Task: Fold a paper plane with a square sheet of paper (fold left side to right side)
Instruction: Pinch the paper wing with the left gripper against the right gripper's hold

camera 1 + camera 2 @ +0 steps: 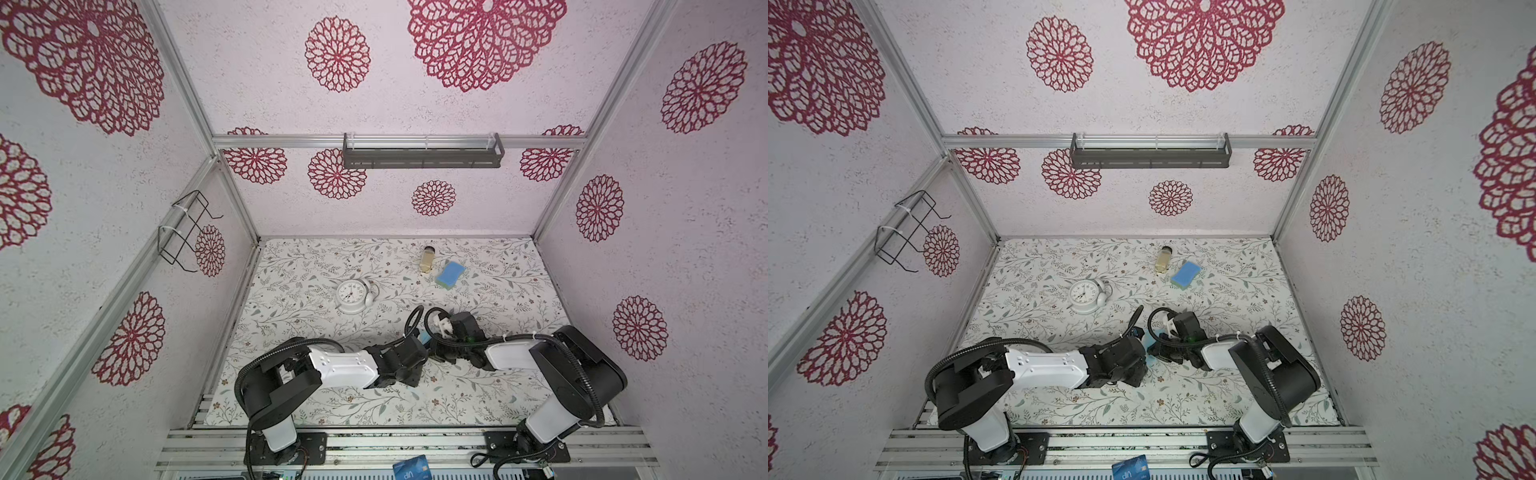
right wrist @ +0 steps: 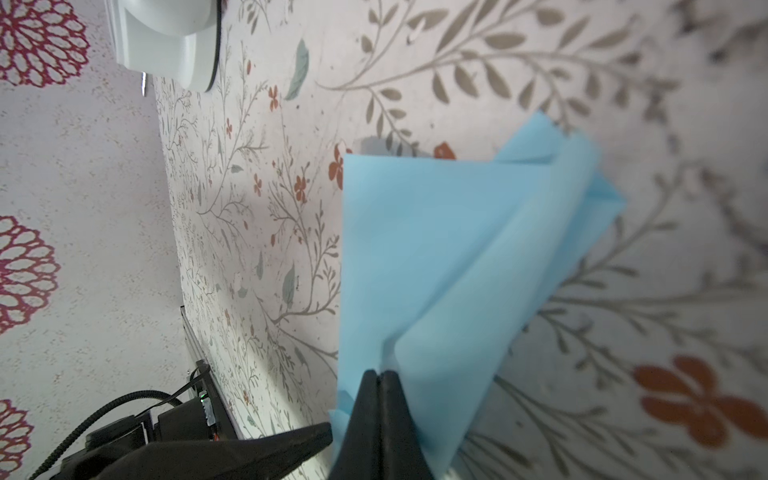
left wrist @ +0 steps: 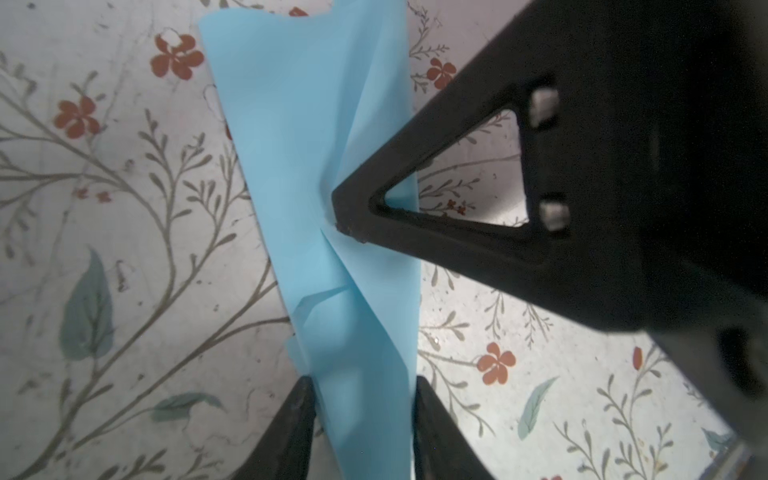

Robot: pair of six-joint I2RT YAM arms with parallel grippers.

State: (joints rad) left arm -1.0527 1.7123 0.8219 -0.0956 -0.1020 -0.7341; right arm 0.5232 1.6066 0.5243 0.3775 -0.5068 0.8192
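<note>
Floral tabletop (image 1: 336, 400): right gripper (image 2: 380, 378) is pinching the paper plane (image 3: 299, 124), 4 o'clock from white clock (image 1: 351, 296); left gripper (image 3: 361, 386) is straddling it, jaws apart, grip unclear. Both top views are showing only a sliver of it.

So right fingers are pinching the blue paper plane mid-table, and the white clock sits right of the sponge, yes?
No: the white clock sits left of the sponge, as both top views show. The right fingers do pinch the paper plane, per the right wrist view.
</note>
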